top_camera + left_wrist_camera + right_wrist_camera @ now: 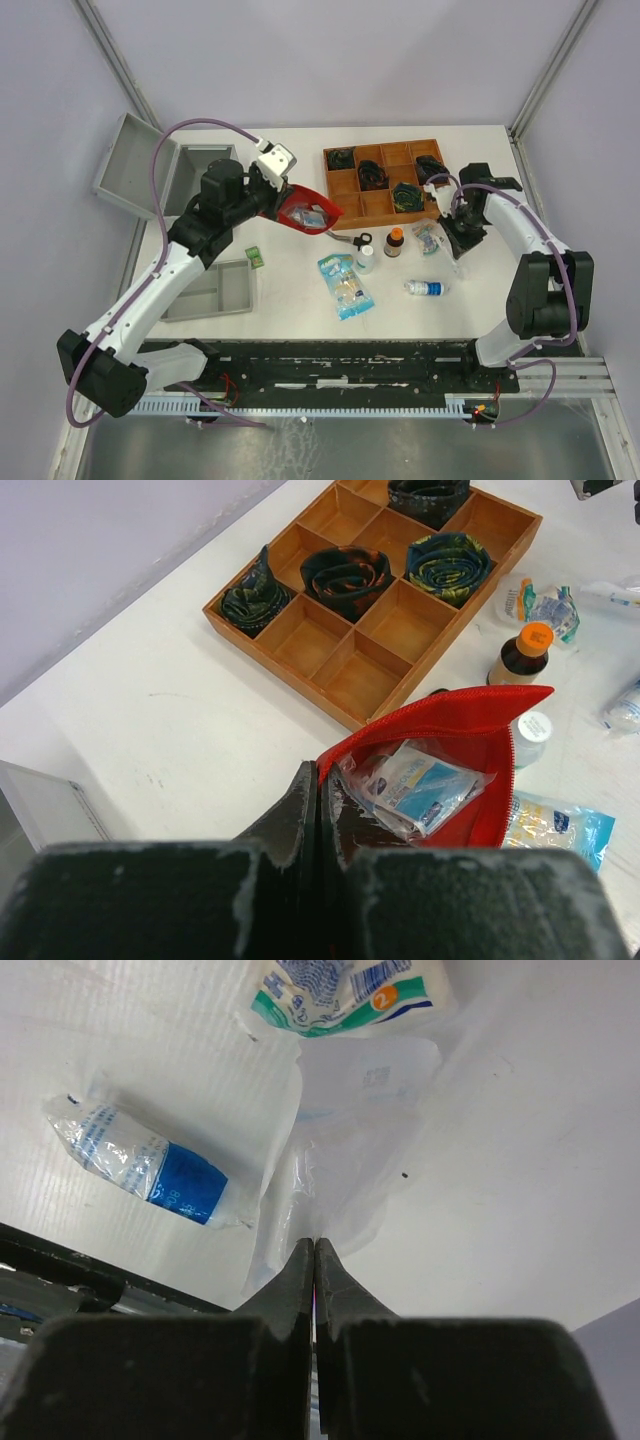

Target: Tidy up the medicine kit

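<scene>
Bottles (396,243), packets (345,285) block centre; gap beside grey tray (213,291).

Table (300,310): medicine kit (135,165), tray (347,187), bottles (395,242), packets (345,285)

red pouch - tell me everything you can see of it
A soft red fabric pouch, zip open, its mouth gaping, with pale zip teeth along one edge. Clear packets of blue-and-white sachets sit inside. The left fingers are shut on its rim, holding it near the wooden tray.
</scene>
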Available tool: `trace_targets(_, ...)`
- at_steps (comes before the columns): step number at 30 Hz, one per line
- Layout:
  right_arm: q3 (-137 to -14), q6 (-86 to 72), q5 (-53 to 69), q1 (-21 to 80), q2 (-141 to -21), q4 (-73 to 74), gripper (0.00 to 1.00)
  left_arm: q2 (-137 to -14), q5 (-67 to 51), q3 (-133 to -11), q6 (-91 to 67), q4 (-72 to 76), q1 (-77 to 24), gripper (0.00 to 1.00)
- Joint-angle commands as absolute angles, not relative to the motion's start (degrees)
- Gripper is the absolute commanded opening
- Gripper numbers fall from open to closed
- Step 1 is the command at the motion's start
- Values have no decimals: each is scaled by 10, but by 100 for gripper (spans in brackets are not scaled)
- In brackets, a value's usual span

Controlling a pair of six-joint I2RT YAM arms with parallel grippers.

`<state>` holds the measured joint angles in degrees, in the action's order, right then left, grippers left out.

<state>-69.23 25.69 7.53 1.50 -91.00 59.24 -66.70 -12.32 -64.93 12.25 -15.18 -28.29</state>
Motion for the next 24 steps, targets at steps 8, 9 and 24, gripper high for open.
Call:
trace_targets(8, -698, 228, 77, 54, -909, 570, 1, -646, -134, -631, 113, -92, -280, 3)
trace_targets(9, -697, 228, 80, 57, -907, 568, 1, -645, -134, -628, 112, -89, -279, 3)
trace_targets(24, -731, 229, 133, 70, -857, 616, 1, -647, -126, -604, 88, -59, -280, 3)
